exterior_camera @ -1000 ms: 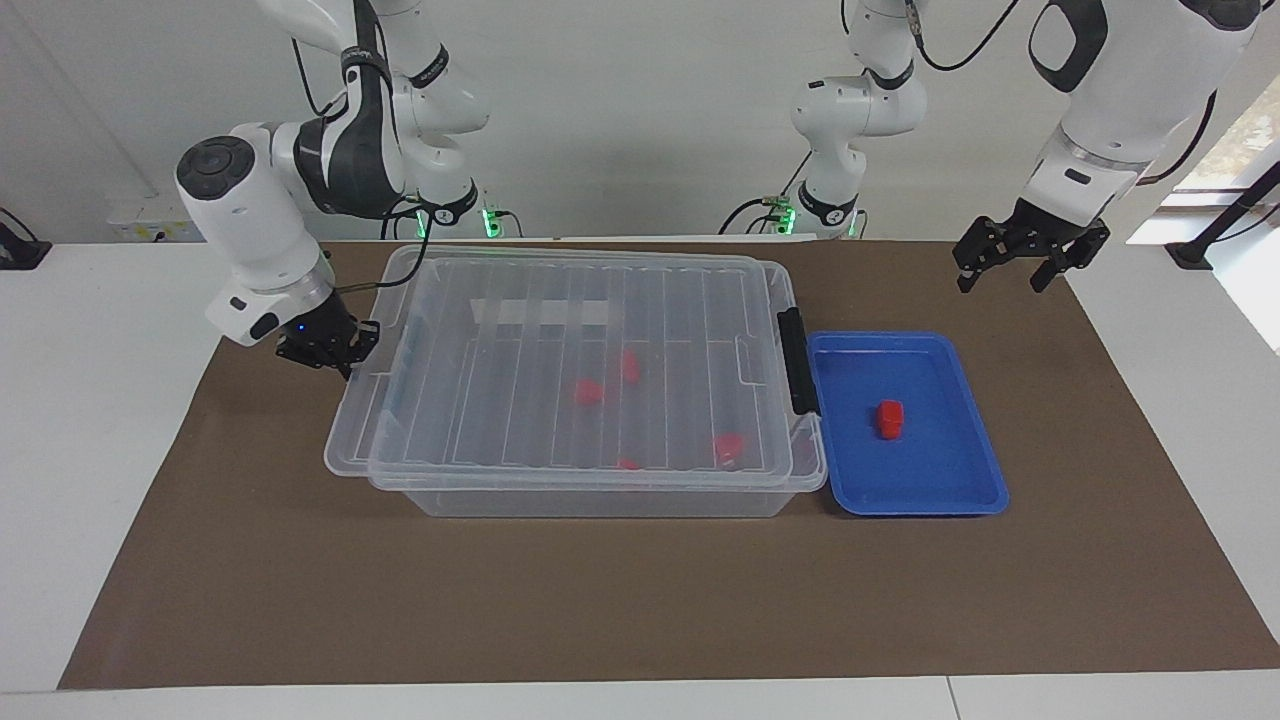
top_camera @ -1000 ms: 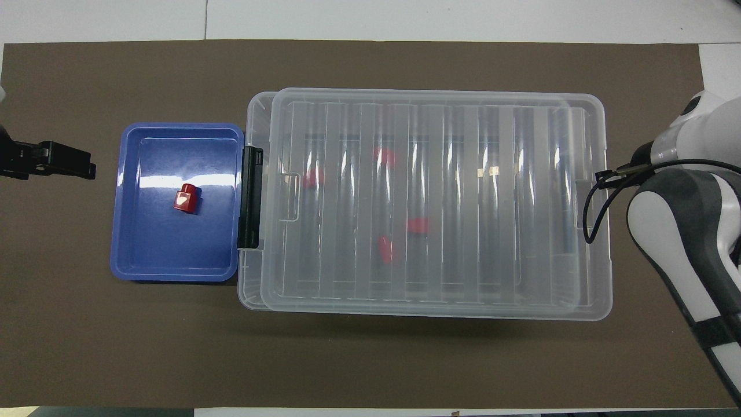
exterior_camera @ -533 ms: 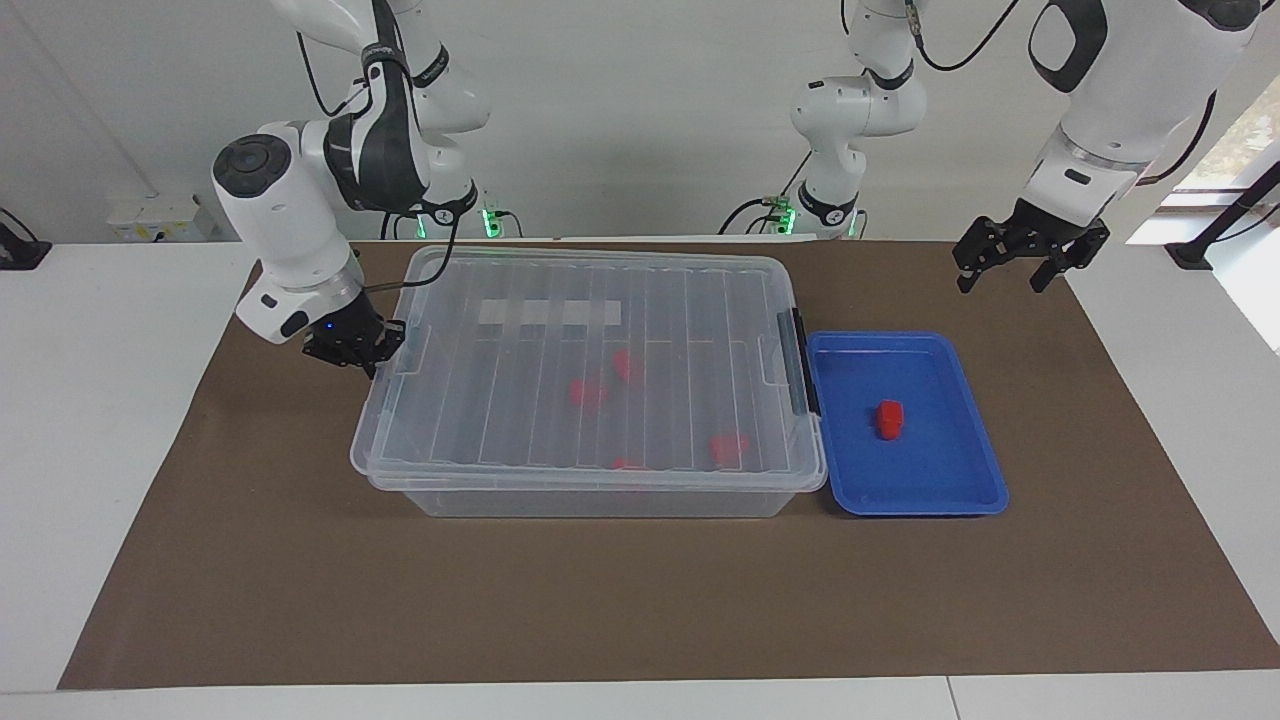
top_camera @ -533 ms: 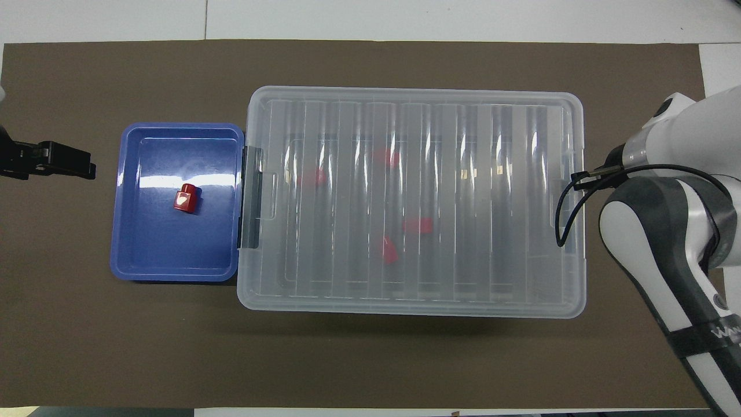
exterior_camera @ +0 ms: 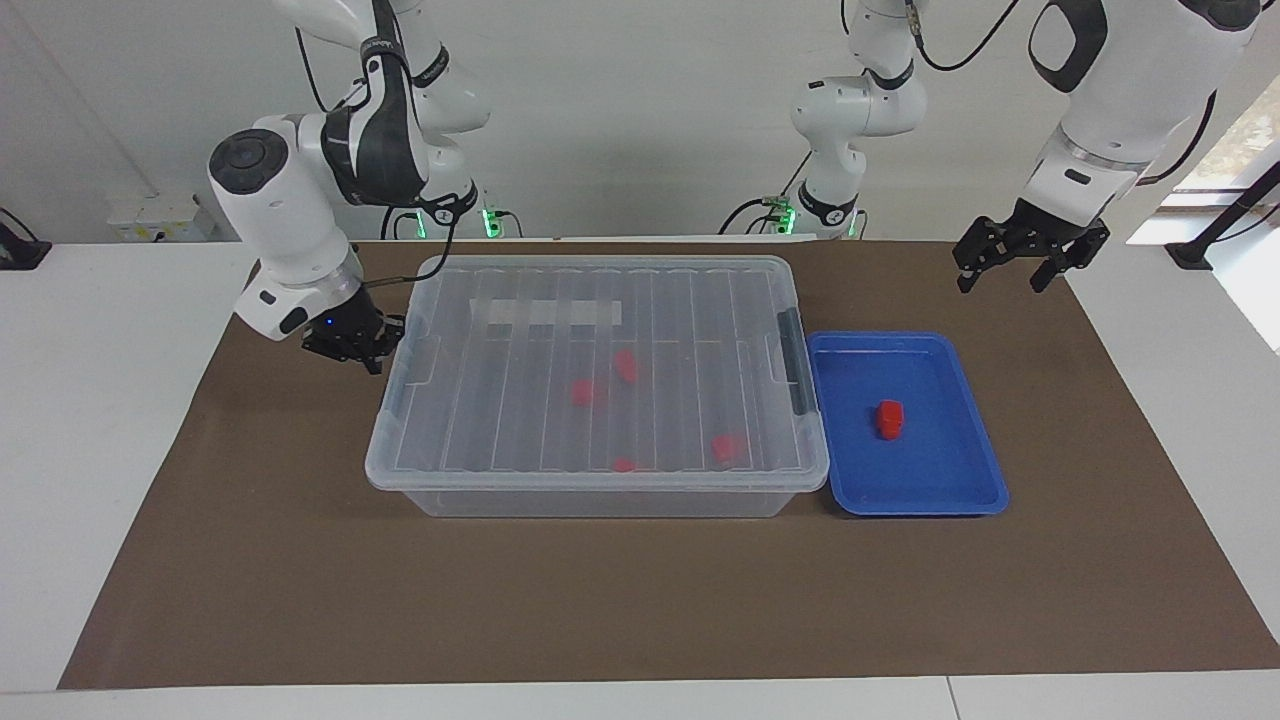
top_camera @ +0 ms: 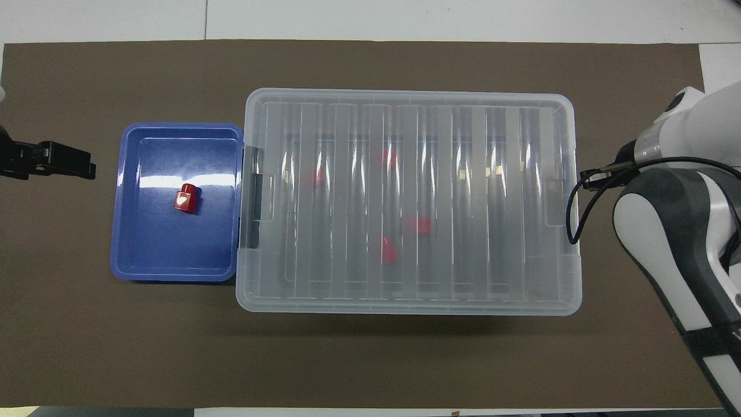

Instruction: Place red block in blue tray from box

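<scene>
Facing view showed a clear box (exterior_camera: 597, 385) sitting lengthwise on a brown mat (exterior_camera: 640, 590) that covered the white surface (exterior_camera: 100, 400). Its ribbed lid (exterior_camera: 600, 370) lay flat and square on top, with a dark grey latch (exterior_camera: 790, 362) at the end toward the left arm. Several red pieces (exterior_camera: 585, 392) showed dimly through the lid, resting on the floor of the box.

A blue tray (exterior_camera: 950, 490) lay just beside the box at the left arm's end of the surface, its rim touching or nearly touching the box wall. The red block (exterior_camera: 889, 418) lay inside the tray, near its middle, well clear of the rim. In the overhead view the same block (top_camera: 185, 198) showed a pale patch on its upper face, and the tray (top_camera: 139, 260) sat alongside the latch (top_camera: 250, 200) of the box (top_camera: 408, 200).

The right gripper (exterior_camera: 352, 345) sat low at the box's end toward the right arm, beside the lid's edge, its fingers together and holding nothing that could be made out. In the overhead view its dark tip showed from under its own arm.

The left gripper (exterior_camera: 1010, 272) hung in the air over the bare mat, nearer the left arm's base than the tray, with its fingers spread apart and empty. In the overhead view only its dark tip (top_camera: 69, 162) showed at the picture's edge.
</scene>
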